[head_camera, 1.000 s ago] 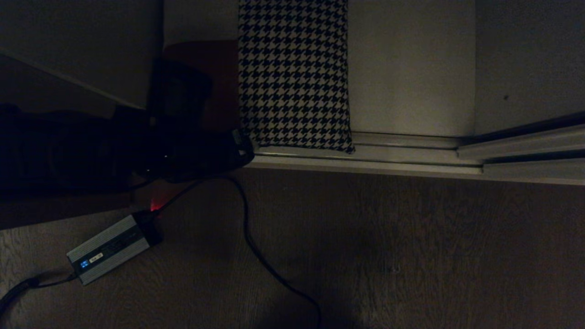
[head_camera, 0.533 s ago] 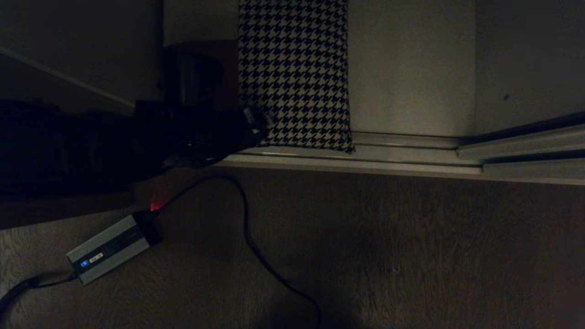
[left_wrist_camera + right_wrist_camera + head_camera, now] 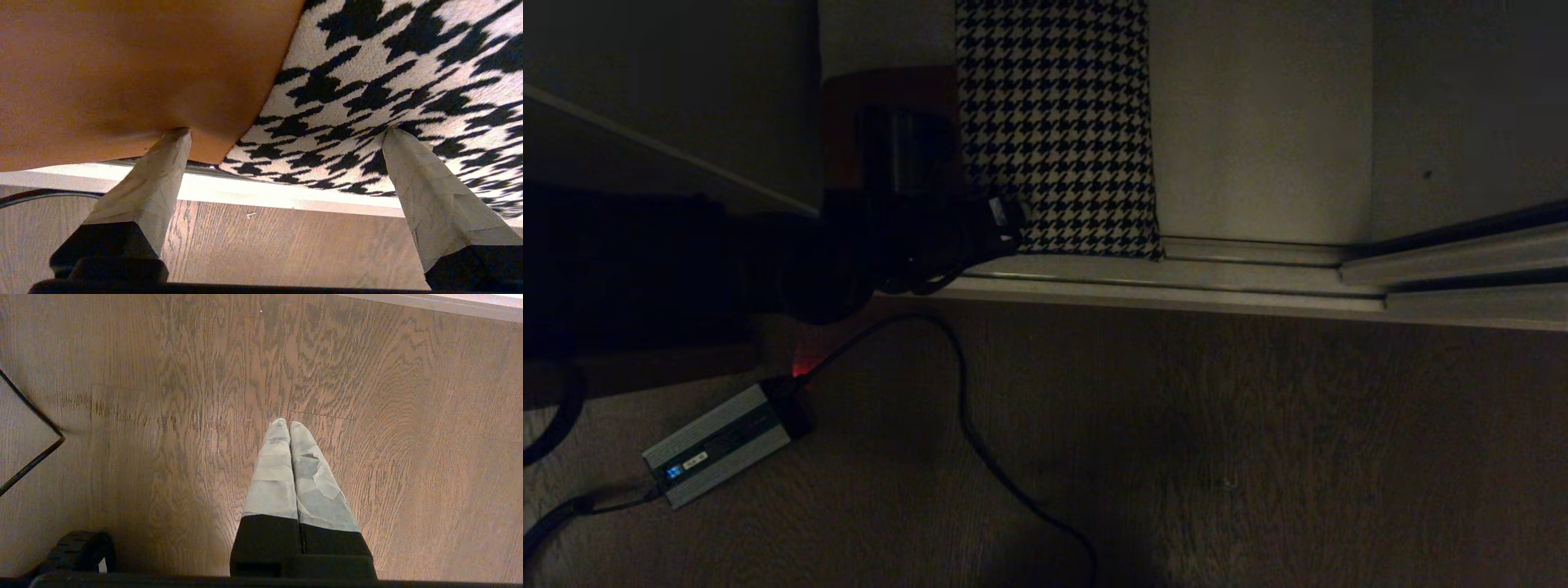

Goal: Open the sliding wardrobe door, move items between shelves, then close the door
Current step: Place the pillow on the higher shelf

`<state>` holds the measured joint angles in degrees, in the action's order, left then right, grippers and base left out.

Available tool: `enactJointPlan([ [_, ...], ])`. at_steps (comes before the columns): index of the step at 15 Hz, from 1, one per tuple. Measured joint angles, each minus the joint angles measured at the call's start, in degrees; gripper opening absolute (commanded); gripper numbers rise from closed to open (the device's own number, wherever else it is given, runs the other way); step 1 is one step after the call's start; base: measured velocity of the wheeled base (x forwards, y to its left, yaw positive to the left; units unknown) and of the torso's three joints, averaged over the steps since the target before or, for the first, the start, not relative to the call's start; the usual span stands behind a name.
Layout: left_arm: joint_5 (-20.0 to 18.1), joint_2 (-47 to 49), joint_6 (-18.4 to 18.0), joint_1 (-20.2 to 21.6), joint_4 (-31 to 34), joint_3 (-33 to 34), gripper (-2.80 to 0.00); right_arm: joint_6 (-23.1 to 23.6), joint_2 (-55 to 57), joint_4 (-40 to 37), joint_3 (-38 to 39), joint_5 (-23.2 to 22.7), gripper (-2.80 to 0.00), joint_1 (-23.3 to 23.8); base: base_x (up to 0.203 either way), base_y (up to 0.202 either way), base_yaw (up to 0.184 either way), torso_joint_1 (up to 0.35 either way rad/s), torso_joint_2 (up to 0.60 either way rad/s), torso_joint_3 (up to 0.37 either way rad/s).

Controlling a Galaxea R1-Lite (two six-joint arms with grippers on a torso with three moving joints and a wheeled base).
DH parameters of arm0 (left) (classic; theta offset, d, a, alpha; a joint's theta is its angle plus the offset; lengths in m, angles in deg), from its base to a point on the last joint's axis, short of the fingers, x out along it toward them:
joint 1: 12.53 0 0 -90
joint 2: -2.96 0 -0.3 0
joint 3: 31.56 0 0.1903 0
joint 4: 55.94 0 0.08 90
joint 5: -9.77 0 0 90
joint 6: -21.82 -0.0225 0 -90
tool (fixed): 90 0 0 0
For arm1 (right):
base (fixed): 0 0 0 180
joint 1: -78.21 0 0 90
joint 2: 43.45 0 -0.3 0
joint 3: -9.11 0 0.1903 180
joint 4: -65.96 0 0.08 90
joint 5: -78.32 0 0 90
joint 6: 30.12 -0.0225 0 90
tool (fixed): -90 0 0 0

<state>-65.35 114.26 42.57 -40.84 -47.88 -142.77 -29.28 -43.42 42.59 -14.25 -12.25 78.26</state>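
Observation:
A black-and-white houndstooth cushion (image 3: 1058, 122) stands on the pale bottom shelf (image 3: 1258, 122) of the wardrobe, its lower edge at the silver rails (image 3: 1176, 282). The sliding wardrobe door (image 3: 1470, 106) is at the right, leaving this bay uncovered. My dark left arm (image 3: 882, 237) reaches in from the left. Its gripper (image 3: 284, 132) is open wide. One fingertip (image 3: 179, 136) presses an orange-brown cushion (image 3: 135, 69); the other touches the houndstooth cushion (image 3: 388, 81). Nothing lies between them. My right gripper (image 3: 288, 424) is shut, hanging over the wood floor.
A silver-grey power brick (image 3: 719, 445) with a blue light lies on the dark wood floor (image 3: 1258, 457), and its black cable (image 3: 968, 425) loops toward the rails. The orange-brown cushion (image 3: 890, 94) stands left of the houndstooth one. A pale board (image 3: 670, 90) juts over the upper left.
My left arm has pushed forward and to the right, into the wardrobe against the cushions. The houndstooth cushion's lower edge has shifted slightly back and right off the rail.

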Motion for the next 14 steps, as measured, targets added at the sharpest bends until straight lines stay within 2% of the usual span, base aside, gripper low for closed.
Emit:
enactJointPlan([
  [9, 0.01, 4.72, -3.36, -0.13, 0.26, -5.4, 0.0, 0.01, 0.0, 0.0, 0.0, -0.02, -2.8, -0.02, 0.0, 0.0, 0.0, 0.0, 0.0, 0.0],
  [10, 0.09, 5.12, -3.5, -0.09, 0.12, -5.53, -2.8, 0.01, 0.0, 0.0, 0.0, -0.02, -2.8, -0.02, 0.0, 0.0, 0.0, 0.0, 0.0, 0.0],
  [14, 0.2, 6.55, -3.75, -0.02, -0.17, -6.85, -2.8, 0.02, 0.0, -0.02, 0.0, 0.0, -2.8, -0.03, 0.0, 0.0, 0.0, 0.0, 0.0, 0.0],
])
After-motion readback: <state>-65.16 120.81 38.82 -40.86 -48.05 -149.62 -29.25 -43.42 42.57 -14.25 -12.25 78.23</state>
